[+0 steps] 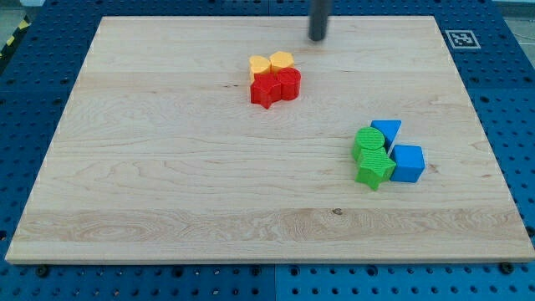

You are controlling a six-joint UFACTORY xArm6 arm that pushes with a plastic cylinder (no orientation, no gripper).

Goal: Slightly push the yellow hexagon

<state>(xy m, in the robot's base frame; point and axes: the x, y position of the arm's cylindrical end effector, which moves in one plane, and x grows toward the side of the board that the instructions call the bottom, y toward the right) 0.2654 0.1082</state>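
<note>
The yellow hexagon (282, 60) lies on the wooden board (167, 167) at the upper middle. It touches a yellow heart-like block (261, 66) on its left and a red round block (289, 82) below it. A red star (266, 91) sits below the yellow heart-like block. My tip (318, 38) is near the board's top edge, a short way up and to the right of the yellow hexagon, and apart from it.
A second cluster lies at the view's right: a green round block (368, 141), a green star (374, 170), a blue triangle (387, 130) and a blue cube (408, 163). A tag marker (461, 38) sits past the board's top right corner.
</note>
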